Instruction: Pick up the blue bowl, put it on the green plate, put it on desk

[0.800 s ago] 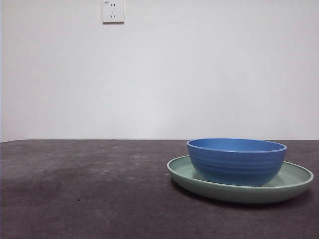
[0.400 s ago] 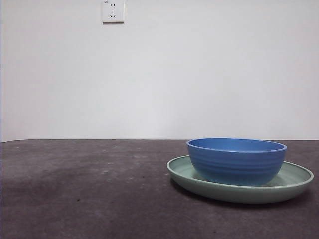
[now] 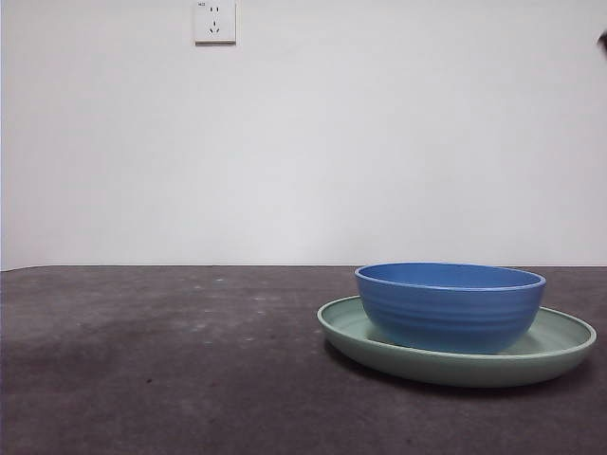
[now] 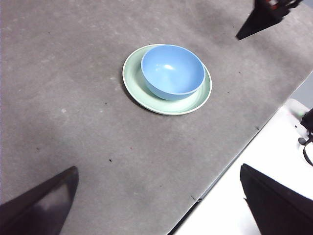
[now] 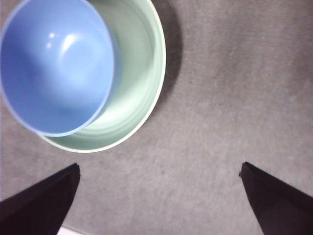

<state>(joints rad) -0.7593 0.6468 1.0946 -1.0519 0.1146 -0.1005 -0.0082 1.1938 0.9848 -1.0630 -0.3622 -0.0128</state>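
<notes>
While right gripper point(image 5: 159, 196) jaws gape, blue bowl point(image 5: 56, 66) beside

No legible text, brand, number or sign found. The wall socket point(image 3: 214, 21) carries a small dark mark at its upper corner, too small to read.

Both end effectors point(image 4: 156, 205) point(image 5: 159, 200) hover, jaws spread
</notes>
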